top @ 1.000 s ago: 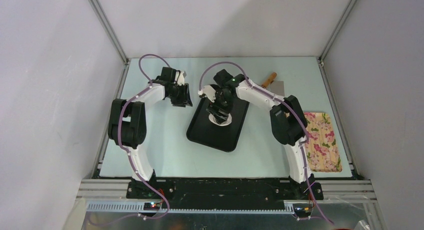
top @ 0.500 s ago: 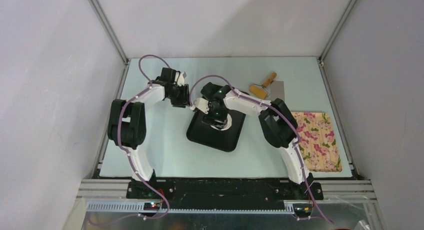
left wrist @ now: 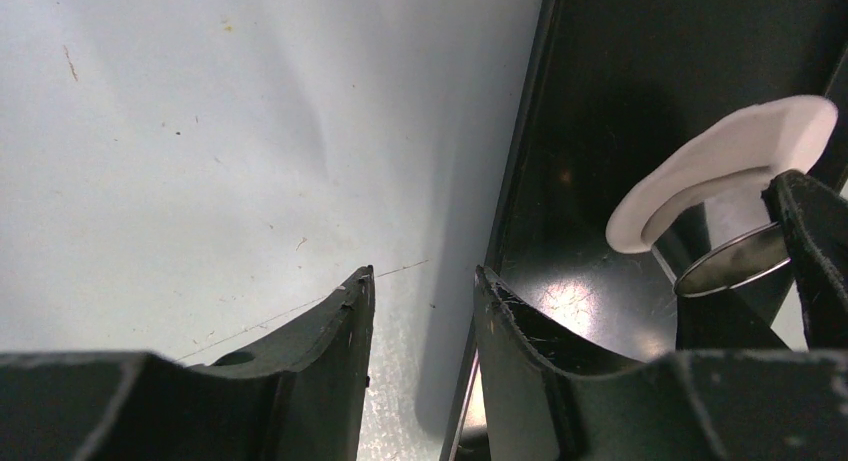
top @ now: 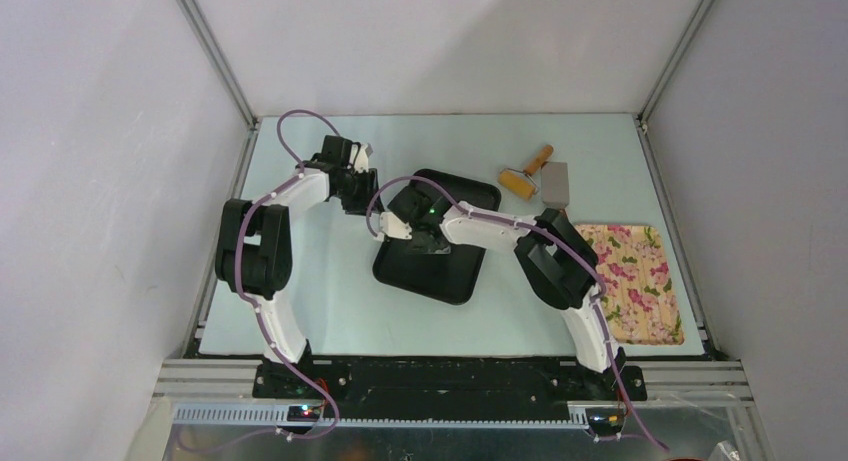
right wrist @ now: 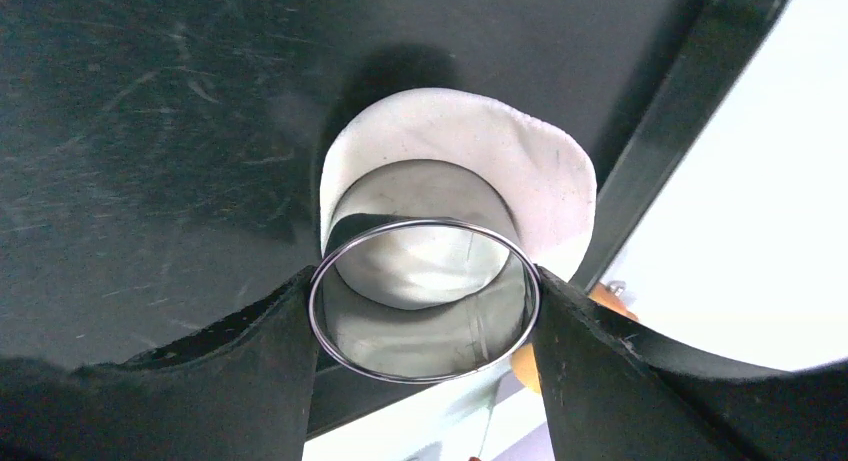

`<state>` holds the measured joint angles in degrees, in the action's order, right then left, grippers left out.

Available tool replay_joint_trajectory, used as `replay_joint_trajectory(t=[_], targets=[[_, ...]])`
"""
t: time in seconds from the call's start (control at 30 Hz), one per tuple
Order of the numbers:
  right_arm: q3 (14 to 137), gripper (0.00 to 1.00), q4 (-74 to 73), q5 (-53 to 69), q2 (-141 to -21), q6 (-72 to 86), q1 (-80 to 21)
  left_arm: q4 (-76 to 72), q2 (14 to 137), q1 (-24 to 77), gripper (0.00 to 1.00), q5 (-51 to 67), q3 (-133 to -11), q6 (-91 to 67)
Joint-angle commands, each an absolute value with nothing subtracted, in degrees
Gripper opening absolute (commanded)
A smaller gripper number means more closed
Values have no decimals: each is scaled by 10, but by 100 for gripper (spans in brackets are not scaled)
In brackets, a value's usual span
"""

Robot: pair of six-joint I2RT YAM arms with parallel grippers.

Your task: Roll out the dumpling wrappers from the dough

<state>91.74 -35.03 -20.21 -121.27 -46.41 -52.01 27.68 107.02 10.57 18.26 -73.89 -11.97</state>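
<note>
Table (top: 330, 291): pale blue-green top, flat.
Centre: black tray (top: 440, 281), lying askew to the table's edges.
Far right: small wooden-handled roller (top: 522, 177), just beside a grey flat rectangular piece (top: 556, 184).
Right edge: floral mat (top: 635, 281), well apart from the tray.

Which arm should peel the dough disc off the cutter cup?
Left, probably. The right gripper is shut on the steel cup, with the flattened dough stuck to its end over the black tray. The left gripper is open and empty at the tray's rim, facing the dough.
</note>
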Motion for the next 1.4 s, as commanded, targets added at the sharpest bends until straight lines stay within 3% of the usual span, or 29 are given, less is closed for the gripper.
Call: replay_joint_trajectory(t=[0.0, 0.13, 0.37, 0.47, 0.93, 1.2, 1.37], targets=[[913, 0, -291, -267, -1215, -497, -520, 274, 1039, 102, 46, 186, -737, -120], [959, 0, -341, -213, -1212, -460, -510, 274, 1040, 102, 46, 188, -737, -120], [1197, 0, -579, 135, -1281, -307, -420, 274, 1040, 102, 47, 189, -737, -120], [1270, 0, -639, 211, -1316, -276, -382, 274, 1040, 102, 47, 189, -737, -120], [1319, 0, -736, 533, -1362, -253, -308, 274, 1039, 102, 47, 195, -738, -121], [1309, 0, -746, 553, -1363, -244, -298, 274, 1041, 102, 46, 199, -738, -120], [1243, 0, -671, 396, -1315, -229, -330, 274, 1040, 102, 47, 198, -738, -120]])
